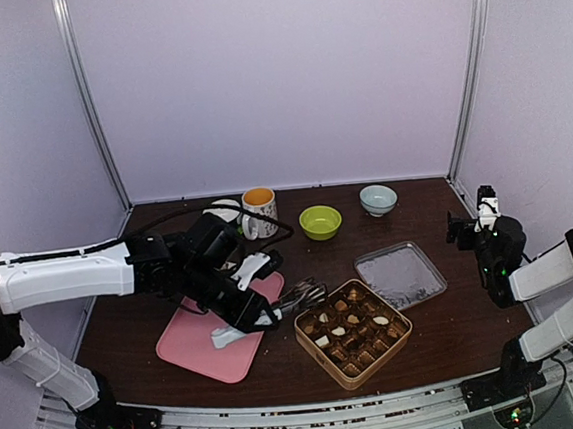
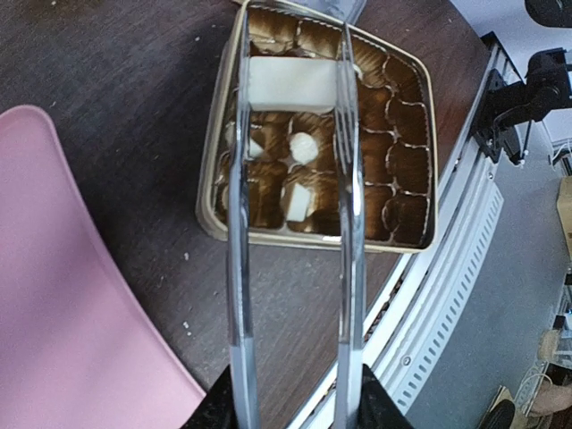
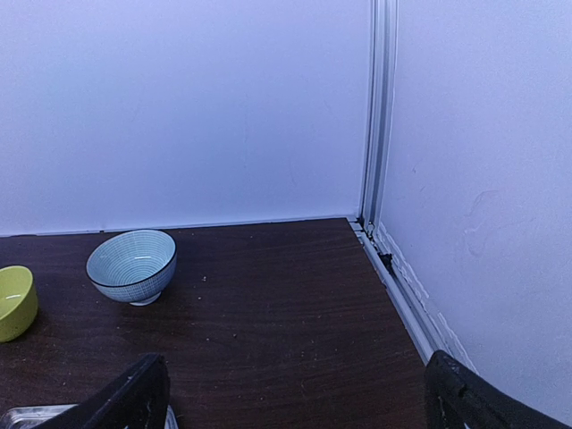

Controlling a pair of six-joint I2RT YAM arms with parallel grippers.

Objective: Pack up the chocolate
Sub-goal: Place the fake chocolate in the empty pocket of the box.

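Note:
My left gripper [image 1: 247, 316] [image 2: 295, 416] is shut on the handles of metal tongs [image 2: 238, 268] [image 1: 301, 296]. The tong tips pinch a cream-white block of chocolate [image 2: 290, 85] above the far side of the gold tray [image 2: 313, 239] [image 1: 308, 348]. Several chocolate pieces, brown and white [image 2: 304, 147] [image 1: 351, 321], lie in the tray's cups. My right gripper [image 1: 468, 225] [image 3: 295, 407] hangs open at the right edge of the table, far from the tray, with nothing between its fingers.
A pink board [image 1: 200, 351] [image 2: 63, 295] lies left of the tray. The metal lid [image 1: 400, 275] rests to the tray's right. At the back stand a mug [image 1: 259, 210], a green bowl [image 1: 320, 222] and a blue bowl [image 1: 377, 198] [image 3: 132, 265].

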